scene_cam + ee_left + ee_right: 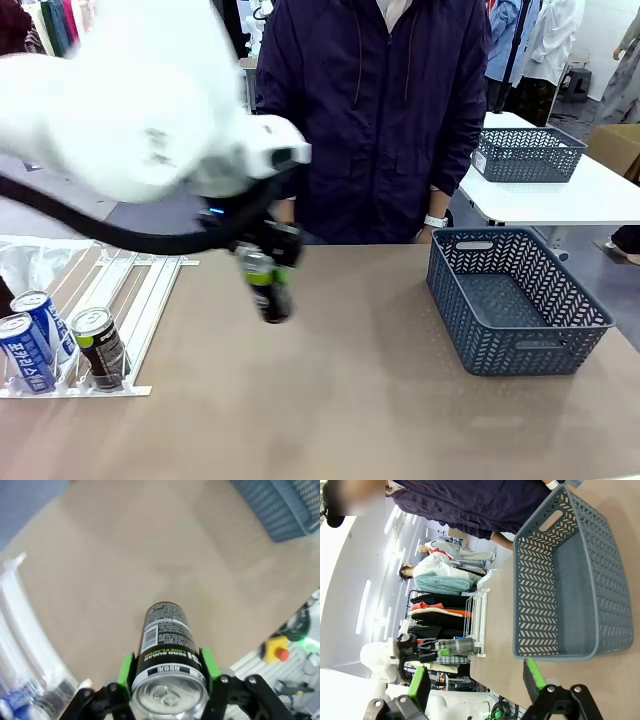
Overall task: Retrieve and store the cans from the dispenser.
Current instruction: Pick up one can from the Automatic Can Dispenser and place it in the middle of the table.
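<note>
Well to the left of the blue-grey lattice basket (pixel 520 345), over bare table (pixel 380 400), a black can (pixel 270 292) hangs in the left gripper (pixel 264 258).

That gripper's green pads pinch the can just below its silver lid. Its long axis runs on along the fingers, pointing down at the tabletop and tipped a little toward the basket. The basket lies off to the robot's right of the can, well apart, mouth open upward, so I'd judge the next move is a sideways carry that way. The left arm reaches in high with its wrist bent down. The right gripper (pixel 475 677) hovers near the basket, jaws spread and holding nothing. Farther left of the basket, the white dispenser (pixel 140 290) holds two blue-and-white cans (pixel 30 345) and a second black can (pixel 100 348).
</note>
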### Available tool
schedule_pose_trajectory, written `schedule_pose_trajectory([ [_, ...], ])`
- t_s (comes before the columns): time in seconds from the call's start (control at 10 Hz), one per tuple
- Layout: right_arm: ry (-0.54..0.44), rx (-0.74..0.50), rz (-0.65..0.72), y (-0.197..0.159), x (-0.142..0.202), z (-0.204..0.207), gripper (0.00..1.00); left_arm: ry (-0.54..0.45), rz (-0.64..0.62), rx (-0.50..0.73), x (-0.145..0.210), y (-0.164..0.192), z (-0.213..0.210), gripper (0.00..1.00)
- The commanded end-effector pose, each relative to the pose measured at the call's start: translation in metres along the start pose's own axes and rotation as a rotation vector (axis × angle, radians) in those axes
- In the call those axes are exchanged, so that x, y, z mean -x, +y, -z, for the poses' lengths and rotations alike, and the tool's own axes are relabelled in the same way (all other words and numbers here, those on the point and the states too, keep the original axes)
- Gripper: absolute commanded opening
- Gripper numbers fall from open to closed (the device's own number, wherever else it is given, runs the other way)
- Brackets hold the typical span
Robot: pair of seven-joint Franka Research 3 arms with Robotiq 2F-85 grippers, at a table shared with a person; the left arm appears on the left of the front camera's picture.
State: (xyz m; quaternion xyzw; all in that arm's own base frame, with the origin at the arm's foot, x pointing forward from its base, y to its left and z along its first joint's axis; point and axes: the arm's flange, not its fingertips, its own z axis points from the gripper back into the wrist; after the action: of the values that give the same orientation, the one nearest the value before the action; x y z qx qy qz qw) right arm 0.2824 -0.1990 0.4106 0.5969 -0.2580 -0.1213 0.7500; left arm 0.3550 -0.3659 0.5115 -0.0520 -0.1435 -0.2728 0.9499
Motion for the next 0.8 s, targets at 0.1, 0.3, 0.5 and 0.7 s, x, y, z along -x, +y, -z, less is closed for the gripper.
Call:
schedule_pose_trajectory([
  [0.1,0.003,-0.004,0.003,0.004,0.0,-0.003,1.0,0.02,0.081,-0.045,-0.095,-0.028,0.087,0.0],
  [0.3,0.003,-0.004,0.003,0.004,0.0,-0.003,1.0,0.099,0.079,-0.075,-0.11,-0.029,0.117,0.0],
  [0.5,0.003,-0.004,0.003,0.004,0.0,-0.003,1.0,0.161,0.089,-0.065,-0.115,-0.03,0.136,0.0],
  [0.7,0.003,-0.004,0.003,0.004,0.0,-0.003,1.0,0.207,0.101,-0.03,-0.115,-0.027,0.153,0.0],
])
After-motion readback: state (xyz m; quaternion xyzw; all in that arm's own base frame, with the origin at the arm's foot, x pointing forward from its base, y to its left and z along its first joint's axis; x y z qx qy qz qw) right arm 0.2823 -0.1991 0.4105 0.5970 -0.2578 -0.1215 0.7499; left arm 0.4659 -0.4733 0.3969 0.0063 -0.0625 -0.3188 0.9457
